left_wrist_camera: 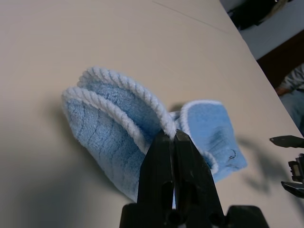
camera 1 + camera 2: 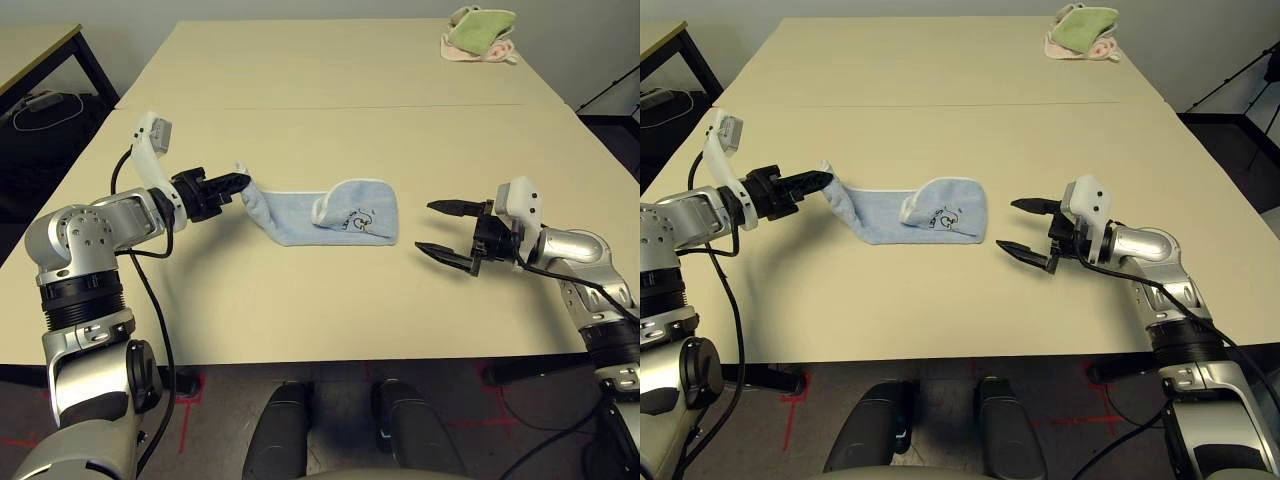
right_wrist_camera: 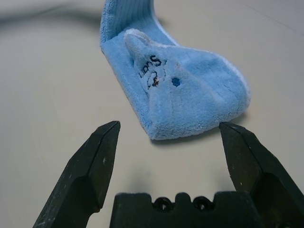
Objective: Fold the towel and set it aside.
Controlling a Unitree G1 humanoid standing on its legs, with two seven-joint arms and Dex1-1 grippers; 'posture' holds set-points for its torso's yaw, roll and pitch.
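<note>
While the left hand (image 2: 238, 184) pinches the towel's (image 2: 330, 215) end, the right hand (image 2: 440, 229) gapes empty.

A small dark embroidered mark (image 3: 154, 71) is showing on the folded-over end of the light blue towel (image 3: 190, 99). In the right wrist view, its stitching is forming a few curly characters that could be letters (one looking somewhat like an "S"), but they are bunching with the cloth and are not spelling out any word that can be read for certain. In the head views the same mark is appearing only as a dark squiggle.
</note>
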